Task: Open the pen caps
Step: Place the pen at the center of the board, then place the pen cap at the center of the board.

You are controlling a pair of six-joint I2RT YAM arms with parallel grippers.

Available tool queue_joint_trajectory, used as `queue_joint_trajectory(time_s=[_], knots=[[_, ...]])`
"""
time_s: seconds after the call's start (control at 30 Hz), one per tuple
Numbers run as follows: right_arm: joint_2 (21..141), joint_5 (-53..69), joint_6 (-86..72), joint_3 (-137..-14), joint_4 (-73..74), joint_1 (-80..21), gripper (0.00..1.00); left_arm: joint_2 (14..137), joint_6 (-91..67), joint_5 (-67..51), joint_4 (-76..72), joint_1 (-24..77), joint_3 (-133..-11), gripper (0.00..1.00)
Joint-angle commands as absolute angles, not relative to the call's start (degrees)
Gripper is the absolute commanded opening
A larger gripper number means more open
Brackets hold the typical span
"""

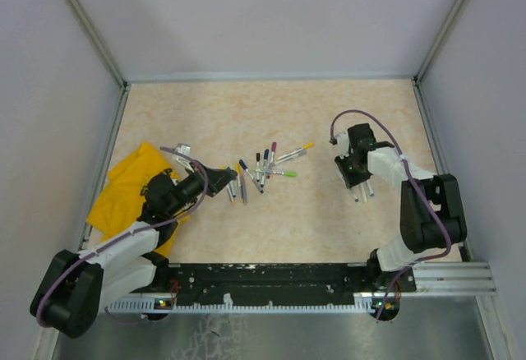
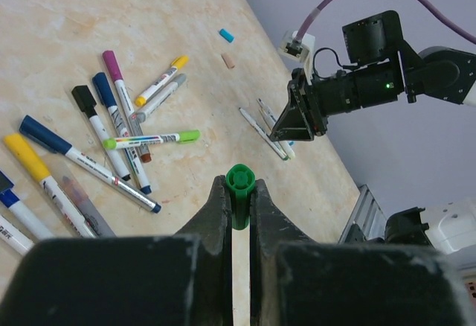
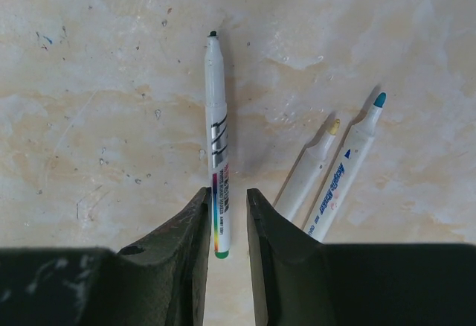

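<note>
Where the heap of pens [image 1: 263,171] lies mid-table [image 1: 329,113], the left claw [image 2: 239,196] just to its left is clamped tight on a loose green cap. Well to the heap's right, the right claw [image 3: 228,199] stands narrowly parted around the end of an uncapped black-tipped pen [image 3: 216,103] lying flat, with two more uncapped pens [image 3: 348,170] beside it. Two loose caps [image 2: 226,35], blue and tan, lie near the heap, on the side toward the right claw.
</note>
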State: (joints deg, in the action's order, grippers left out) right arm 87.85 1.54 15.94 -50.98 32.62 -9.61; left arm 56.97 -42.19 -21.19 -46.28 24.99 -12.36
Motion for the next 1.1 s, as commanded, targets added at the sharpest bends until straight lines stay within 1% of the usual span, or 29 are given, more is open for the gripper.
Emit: queue_joint_trajectory(time_s=[0.0,0.23,0.37,0.5,0.73,0.87,1.07], knots=[[86.8,1.3,16.1,-52.2,32.3,-9.4,0.26,58.1,-43.6,-23.6,-49.1,24.9,-11.8,0.00],[83.1,3.5,17.1,-52.4,32.1,-9.4,0.26,62.1,-45.8,-26.6,-52.1,25.2,-12.0,0.00],[80.8,5.0,18.0,-52.5,32.0,-9.3,0.26,64.4,-46.1,-26.1,-53.5,27.0,-12.3,0.00],[78.5,8.0,20.3,-52.6,32.5,-9.1,0.26,66.0,-44.9,-23.5,-53.0,31.2,-13.5,0.00],[72.9,12.3,22.1,-52.2,32.2,-8.4,0.24,69.6,-41.0,-14.8,-49.3,41.0,-17.9,0.00],[70.9,13.1,22.2,-51.9,31.4,-8.1,0.24,73.9,-40.7,-12.7,-49.9,44.9,-20.6,0.00],[70.4,13.4,22.2,-51.7,31.1,-7.8,0.23,83.8,-40.9,-12.1,-52.8,49.2,-26.1,0.00]])
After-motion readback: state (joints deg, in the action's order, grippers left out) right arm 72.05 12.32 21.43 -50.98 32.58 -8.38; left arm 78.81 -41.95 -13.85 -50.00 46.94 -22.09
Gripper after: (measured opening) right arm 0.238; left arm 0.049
